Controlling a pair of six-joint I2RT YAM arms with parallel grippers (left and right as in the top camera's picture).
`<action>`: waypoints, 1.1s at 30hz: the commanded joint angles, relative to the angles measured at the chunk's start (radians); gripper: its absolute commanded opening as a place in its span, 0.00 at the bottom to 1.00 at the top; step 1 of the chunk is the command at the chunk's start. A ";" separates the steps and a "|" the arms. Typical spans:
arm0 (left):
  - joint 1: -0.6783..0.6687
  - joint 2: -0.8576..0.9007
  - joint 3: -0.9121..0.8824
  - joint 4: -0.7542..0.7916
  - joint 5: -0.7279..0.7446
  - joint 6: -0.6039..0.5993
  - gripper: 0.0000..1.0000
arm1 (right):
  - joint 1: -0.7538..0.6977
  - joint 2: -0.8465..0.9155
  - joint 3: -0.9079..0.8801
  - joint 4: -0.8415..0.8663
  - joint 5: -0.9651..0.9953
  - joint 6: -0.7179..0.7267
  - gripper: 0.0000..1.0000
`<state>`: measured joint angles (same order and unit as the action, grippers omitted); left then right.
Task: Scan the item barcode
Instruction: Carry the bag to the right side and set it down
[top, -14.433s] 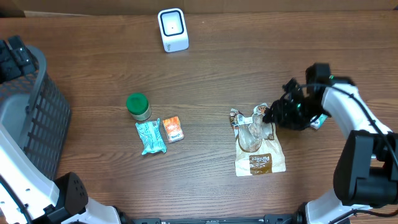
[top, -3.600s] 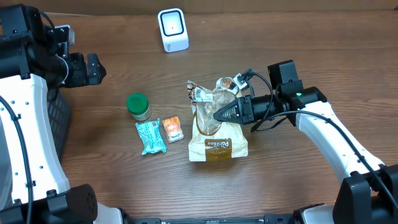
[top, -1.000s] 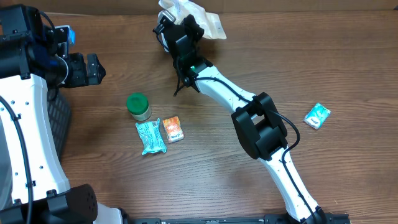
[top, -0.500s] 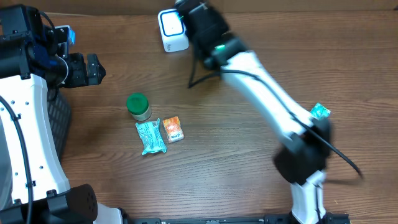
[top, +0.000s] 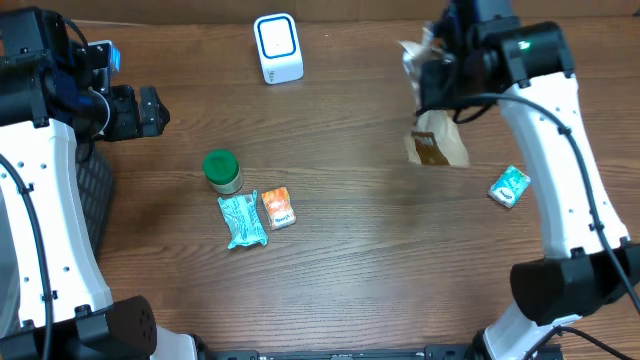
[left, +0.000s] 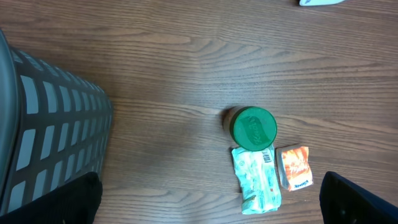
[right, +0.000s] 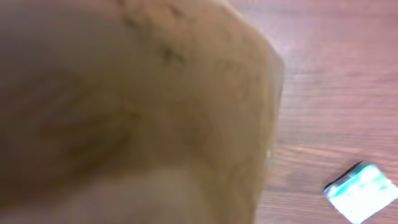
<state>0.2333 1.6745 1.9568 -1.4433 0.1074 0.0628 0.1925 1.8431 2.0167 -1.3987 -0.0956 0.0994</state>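
The item is a brown and clear bread bag (top: 437, 140). It hangs above the table at the back right, with my right gripper (top: 446, 78) shut on its crumpled top. In the right wrist view the blurred bag (right: 137, 106) fills most of the frame and hides the fingers. The white barcode scanner (top: 278, 47) stands at the back centre, well left of the bag. My left gripper (top: 143, 110) is held high at the far left, open and empty. In the left wrist view that gripper (left: 211, 200) looks down on the basket, the jar and two packets.
A green-lidded jar (top: 222, 170) (left: 253, 128), a teal packet (top: 242, 220) (left: 257, 185) and an orange packet (top: 278, 207) (left: 293, 167) lie left of centre. A small teal packet (top: 508, 186) (right: 364, 191) lies at the right. A dark mesh basket (left: 43, 124) stands at the left edge.
My right arm has swung from in front of the scanner over to the back right, carrying the bag with it. The left arm has come lower and since stayed still.
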 joint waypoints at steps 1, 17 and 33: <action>-0.005 0.005 0.000 0.004 -0.005 0.020 1.00 | -0.086 0.008 -0.112 0.032 -0.198 -0.077 0.04; -0.005 0.005 0.000 0.004 -0.004 0.020 1.00 | -0.425 0.008 -0.556 0.269 -0.128 0.014 0.05; -0.005 0.005 0.000 0.004 -0.004 0.020 0.99 | -0.468 0.003 -0.441 0.071 -0.137 0.028 0.63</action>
<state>0.2333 1.6745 1.9568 -1.4433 0.1070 0.0628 -0.2962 1.8576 1.4773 -1.3029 -0.2142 0.1299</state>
